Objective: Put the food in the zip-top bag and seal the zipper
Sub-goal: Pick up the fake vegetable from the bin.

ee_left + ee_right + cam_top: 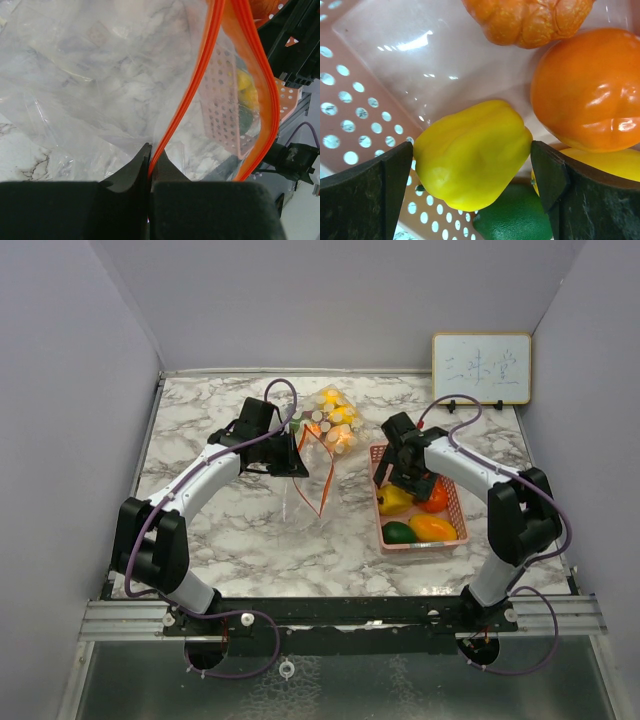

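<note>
The clear zip-top bag (312, 478) with an orange zipper (200, 95) lies mid-table, its mouth held open. My left gripper (287, 456) is shut on the zipper edge, also seen in the left wrist view (151, 151). The pink basket (452, 502) holds a yellow pepper (393, 501), an orange-red tomato (434, 499), a green fruit (399, 532) and a yellow-orange fruit (432, 528). My right gripper (410, 478) is down in the basket. Its jaws (471, 170) are wide open over the yellow pepper (470, 145), which sits low among the others.
A cluster of small yellow and orange pieces (333, 418) lies at the back by the bag's far end; I cannot tell whether it is inside the bag. A whiteboard (481, 368) leans on the back wall at right. Grey walls close in three sides.
</note>
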You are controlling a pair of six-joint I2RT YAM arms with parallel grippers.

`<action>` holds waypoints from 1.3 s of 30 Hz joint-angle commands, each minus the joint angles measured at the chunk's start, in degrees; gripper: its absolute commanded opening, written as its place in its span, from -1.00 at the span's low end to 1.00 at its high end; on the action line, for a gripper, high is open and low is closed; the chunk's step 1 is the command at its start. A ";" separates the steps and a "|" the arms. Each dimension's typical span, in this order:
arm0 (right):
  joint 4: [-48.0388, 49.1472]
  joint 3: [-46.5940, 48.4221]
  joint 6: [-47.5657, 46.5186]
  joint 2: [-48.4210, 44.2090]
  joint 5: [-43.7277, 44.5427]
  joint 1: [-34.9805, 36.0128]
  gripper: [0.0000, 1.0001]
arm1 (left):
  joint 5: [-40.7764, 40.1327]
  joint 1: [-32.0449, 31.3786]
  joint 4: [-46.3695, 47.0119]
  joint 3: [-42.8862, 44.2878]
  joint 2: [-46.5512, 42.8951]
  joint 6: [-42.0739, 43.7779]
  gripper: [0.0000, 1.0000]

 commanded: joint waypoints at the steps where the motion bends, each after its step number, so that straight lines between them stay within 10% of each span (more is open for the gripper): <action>1: -3.16 6.24 1.44 1.13 3.18 -0.13 0.98 | 1.83 -0.26 -0.61 0.92 0.08 1.15 -1.00; 11: -20.65 17.60 14.18 2.69 -3.45 -0.13 0.99 | 3.01 -0.25 0.75 -0.74 -1.67 1.53 -1.00; 33: -10.50 10.13 14.79 10.72 -2.60 -0.31 1.00 | 4.68 -0.23 -2.99 1.03 -1.10 4.78 -1.00; 36: -9.06 9.05 14.31 10.69 -2.07 -0.35 0.85 | 4.45 -0.26 -3.18 0.86 -1.76 4.56 -1.00; 39: -8.86 8.62 12.80 8.58 -0.15 -0.31 0.20 | 4.37 -0.23 -3.43 0.63 -2.21 4.49 -1.00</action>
